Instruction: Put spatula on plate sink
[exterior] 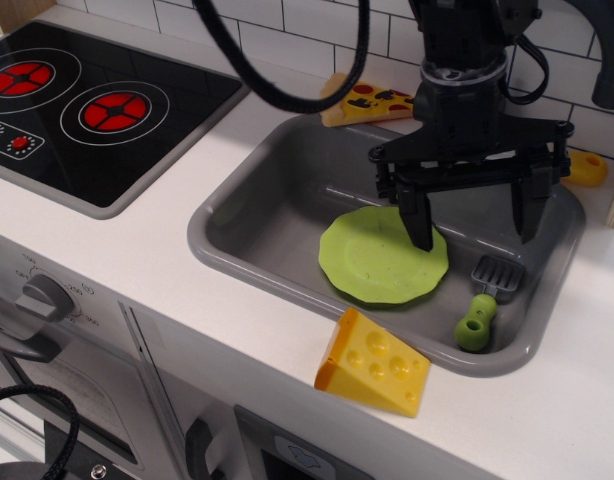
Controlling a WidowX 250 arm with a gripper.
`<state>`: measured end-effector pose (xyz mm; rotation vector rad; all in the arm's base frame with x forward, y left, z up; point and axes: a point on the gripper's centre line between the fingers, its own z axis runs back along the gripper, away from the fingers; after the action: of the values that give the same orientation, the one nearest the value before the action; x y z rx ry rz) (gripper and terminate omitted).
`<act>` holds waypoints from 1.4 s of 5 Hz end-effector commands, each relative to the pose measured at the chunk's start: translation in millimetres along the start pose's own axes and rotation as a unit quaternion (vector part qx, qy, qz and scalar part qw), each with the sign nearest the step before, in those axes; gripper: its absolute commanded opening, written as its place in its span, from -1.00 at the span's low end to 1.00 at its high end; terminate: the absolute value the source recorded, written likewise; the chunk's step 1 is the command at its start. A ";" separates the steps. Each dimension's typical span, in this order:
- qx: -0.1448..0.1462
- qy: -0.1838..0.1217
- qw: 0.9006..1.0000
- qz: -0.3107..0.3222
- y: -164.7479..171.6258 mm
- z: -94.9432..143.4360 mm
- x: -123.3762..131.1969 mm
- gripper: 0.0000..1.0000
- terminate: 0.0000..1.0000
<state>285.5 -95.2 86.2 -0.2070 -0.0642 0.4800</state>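
The spatula [484, 304] lies on the floor of the grey sink [249, 255] near its front right corner, dark slotted head pointing back, lime-green handle toward the front. The lime-green plate [372, 262] lies flat on the sink floor just left of it, with nothing on it. My gripper [475, 232] hangs open above the sink, its left finger over the plate's right edge and its right finger behind and above the spatula head. It holds nothing.
A yellow cheese wedge [375, 363] sits on the counter at the sink's front rim. A toy pizza slice [367, 102] lies behind the sink. A yellow object [587, 168] lies at the back right. The black stovetop [97, 105] is at the left. The dark faucet [607, 50] is at the top right.
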 end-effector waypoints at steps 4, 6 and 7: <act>-0.041 0.002 0.998 -0.039 11.6 -32.1 11.7 1.00 -1.00; -0.022 -0.008 0.999 -0.034 1.6 -61.9 8.7 1.00 -1.00; -0.021 -0.013 0.999 -0.029 -1.1 -69.1 5.8 1.00 -1.00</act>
<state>295.4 -103.8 10.9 -0.2277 -0.0828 0.4387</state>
